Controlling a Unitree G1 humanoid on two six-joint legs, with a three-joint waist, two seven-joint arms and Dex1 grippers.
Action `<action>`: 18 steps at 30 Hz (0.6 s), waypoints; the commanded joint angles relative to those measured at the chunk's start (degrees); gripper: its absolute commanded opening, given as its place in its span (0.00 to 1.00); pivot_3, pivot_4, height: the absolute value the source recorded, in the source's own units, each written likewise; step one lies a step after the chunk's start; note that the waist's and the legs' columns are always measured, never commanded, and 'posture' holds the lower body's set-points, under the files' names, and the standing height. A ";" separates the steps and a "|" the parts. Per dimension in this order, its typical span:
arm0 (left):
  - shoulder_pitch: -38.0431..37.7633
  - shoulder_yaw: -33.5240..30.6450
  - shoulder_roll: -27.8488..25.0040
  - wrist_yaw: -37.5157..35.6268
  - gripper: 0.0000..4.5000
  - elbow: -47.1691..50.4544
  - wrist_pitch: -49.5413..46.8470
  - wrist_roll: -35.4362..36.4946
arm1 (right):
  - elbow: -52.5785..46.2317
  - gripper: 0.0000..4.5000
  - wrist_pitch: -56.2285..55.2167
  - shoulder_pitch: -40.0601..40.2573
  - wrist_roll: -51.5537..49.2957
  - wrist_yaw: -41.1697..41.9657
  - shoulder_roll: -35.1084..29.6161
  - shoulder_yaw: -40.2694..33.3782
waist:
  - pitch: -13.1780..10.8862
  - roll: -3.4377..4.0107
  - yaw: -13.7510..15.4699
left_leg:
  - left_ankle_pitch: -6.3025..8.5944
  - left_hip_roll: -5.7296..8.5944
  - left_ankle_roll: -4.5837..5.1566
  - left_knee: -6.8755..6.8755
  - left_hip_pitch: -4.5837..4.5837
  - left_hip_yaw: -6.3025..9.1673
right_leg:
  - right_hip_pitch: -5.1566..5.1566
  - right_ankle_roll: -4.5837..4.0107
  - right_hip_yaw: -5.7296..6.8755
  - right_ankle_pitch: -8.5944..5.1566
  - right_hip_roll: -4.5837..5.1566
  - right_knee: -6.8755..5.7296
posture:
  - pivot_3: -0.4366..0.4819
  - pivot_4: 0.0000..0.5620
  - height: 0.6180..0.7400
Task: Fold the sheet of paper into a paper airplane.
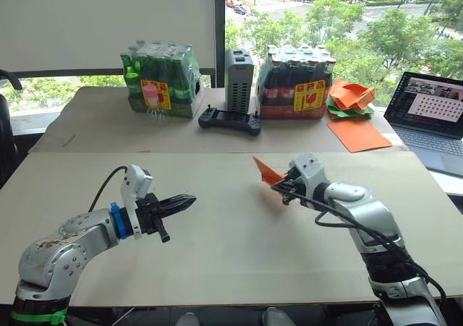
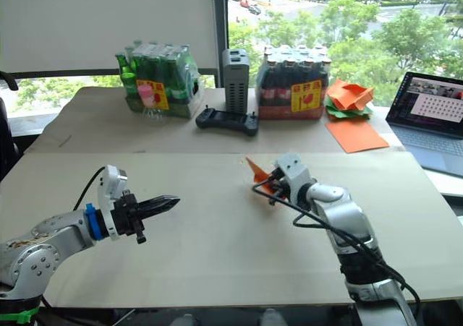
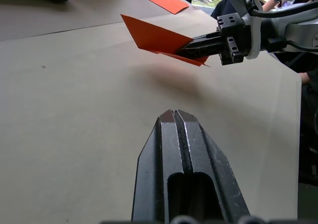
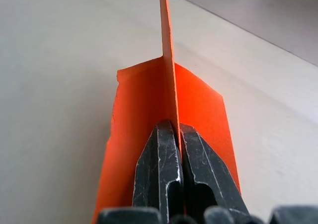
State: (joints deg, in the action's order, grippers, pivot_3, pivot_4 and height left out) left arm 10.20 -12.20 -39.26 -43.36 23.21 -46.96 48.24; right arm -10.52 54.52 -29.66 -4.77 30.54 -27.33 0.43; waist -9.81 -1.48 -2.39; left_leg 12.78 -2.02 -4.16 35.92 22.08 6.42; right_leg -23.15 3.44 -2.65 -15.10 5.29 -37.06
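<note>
While raised off the table [image 1: 217, 217], right pincer [image 1: 278, 187] pinches paper airplane [image 1: 266, 172].

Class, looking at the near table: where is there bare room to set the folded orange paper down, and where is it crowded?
Bare tabletop lies between the left gripper, shut and empty, and the right gripper, which pinches the folded orange paper airplane. The far table is crowded: green bottle pack, black controller, brown bottle pack, paper heap, laptop.
</note>
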 commanded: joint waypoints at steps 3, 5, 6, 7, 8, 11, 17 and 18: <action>2.25 0.79 0.15 -1.55 0.00 -1.60 1.96 -0.84 | -1.31 0.01 -1.25 2.82 2.28 -9.78 -0.31 -9.47 | 0.00 0.00 -0.03 | 0.00 0.02 0.00 0.01 0.00 0.00 | 0.00 0.00 -0.01 0.00 0.01 0.00 | 0.48 0.27 1.00; 2.72 1.33 0.36 -2.00 0.00 -2.50 2.27 -1.30 | -0.47 0.01 -2.46 4.29 3.21 -13.18 -0.27 -12.40 | 0.00 0.00 -0.05 | 0.00 0.01 0.00 0.00 0.00 -0.01 | 0.00 0.00 -0.01 0.00 0.01 0.00 | 0.48 0.27 1.00; 2.86 1.58 0.43 -2.18 0.00 -2.84 2.44 -1.58 | -0.14 0.01 -2.76 4.84 3.65 -14.60 -0.27 -13.30 | 0.00 0.01 -0.06 | 0.00 0.01 0.00 0.00 0.00 -0.01 | 0.00 0.00 -0.01 0.00 0.01 0.00 | 0.48 0.27 1.00; 2.95 1.84 0.44 -2.40 0.00 -3.15 2.62 -1.87 | 0.10 0.01 -3.48 5.44 3.98 -15.65 -0.33 -13.97 | 0.00 0.01 -0.06 | 0.00 0.01 0.00 0.00 0.00 -0.01 | 0.00 0.00 -0.02 0.00 0.01 -0.01 | 0.48 0.27 1.00; 3.11 2.08 0.44 -2.66 0.00 -3.52 2.78 -2.12 | 0.46 0.01 -4.34 6.22 4.48 -16.62 -0.58 -14.51 | 0.00 0.01 -0.06 | 0.00 0.01 0.00 0.00 0.00 -0.01 | 0.00 0.00 -0.01 0.00 0.00 -0.01 | 0.48 0.27 1.00; 3.77 2.62 0.61 -3.44 0.00 -4.82 3.21 -3.03 | 2.19 0.01 -6.24 9.04 5.68 -18.55 -1.75 -15.76 | 0.00 0.01 -0.07 | 0.00 0.01 0.00 0.00 0.00 -0.01 | 0.00 0.00 -0.02 0.00 0.00 -0.01 | 0.48 0.27 1.00; 4.76 2.99 1.03 -3.75 0.00 -6.22 3.55 -3.69 | 4.22 0.01 -8.42 11.84 5.57 -21.14 -1.02 -16.51 | 0.01 0.02 -0.29 | 0.00 0.01 0.01 0.00 -0.02 -0.03 | 0.00 0.00 -0.06 0.00 0.00 -0.02 | 0.48 0.27 1.00; 4.78 2.97 1.10 -3.72 0.00 -6.23 3.53 -3.72 | 4.37 0.01 -8.67 12.00 5.54 -21.42 -0.90 -16.51 | 0.01 0.02 -0.29 | 0.00 0.01 0.01 0.00 -0.02 -0.03 | 0.01 0.00 -0.06 0.00 0.00 -0.02 | 0.48 0.27 1.00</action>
State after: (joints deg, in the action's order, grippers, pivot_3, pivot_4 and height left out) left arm 13.99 -8.80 -38.09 -46.57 16.43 -44.51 44.58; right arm -5.44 47.77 -17.40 0.62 10.16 -28.15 -14.46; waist -9.81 -1.47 -2.68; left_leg 12.78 -2.01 -4.15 35.92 22.06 6.38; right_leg -23.15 3.44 -2.71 -15.10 5.29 -37.09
